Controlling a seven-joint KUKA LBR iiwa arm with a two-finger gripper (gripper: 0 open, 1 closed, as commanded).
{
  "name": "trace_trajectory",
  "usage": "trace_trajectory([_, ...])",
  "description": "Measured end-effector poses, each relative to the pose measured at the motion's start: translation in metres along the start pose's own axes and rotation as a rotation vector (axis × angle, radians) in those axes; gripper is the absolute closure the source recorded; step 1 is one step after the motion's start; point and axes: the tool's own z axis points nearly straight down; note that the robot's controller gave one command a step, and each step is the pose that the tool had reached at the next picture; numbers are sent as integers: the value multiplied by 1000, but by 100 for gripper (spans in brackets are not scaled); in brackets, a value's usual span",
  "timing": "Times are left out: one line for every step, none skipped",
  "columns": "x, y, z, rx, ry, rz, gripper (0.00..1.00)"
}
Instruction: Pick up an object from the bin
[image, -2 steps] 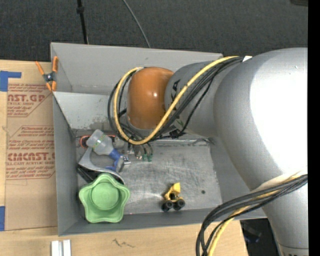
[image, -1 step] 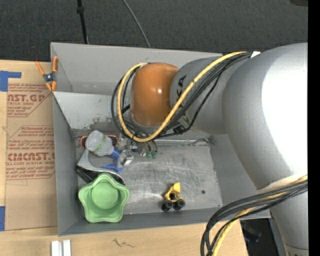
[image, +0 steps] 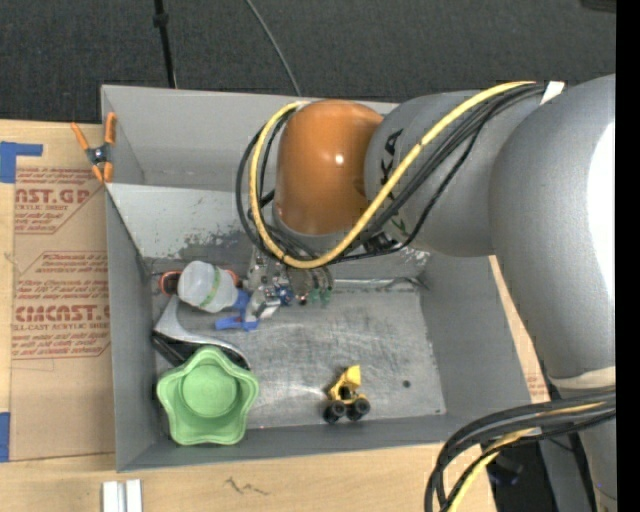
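My bin (image: 180, 140) is dull grey sheet metal, its floor scratched and scuffed pale. The green star-shaped cup (image: 205, 393) is smooth plastic with a soft matt sheen. Behind the cup, toward the back wall, lies a pale bottle (image: 205, 284) of cloudy, faintly shiny plastic. To the right of the cup sits a small yellow and black toy (image: 346, 396), hard plastic by its look. Well behind the cup, my orange cover (image: 325, 165) is smooth and glossy, my grey arm casing (image: 560, 180) is smooth with a satin finish, and the yellow cable (image: 430, 140) on it looks slick.
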Motion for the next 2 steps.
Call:
trace_trajectory([-10,-3,-24,-2,-9,23,100])
trace_trajectory([-3,0,-76,1,2,-7,100])
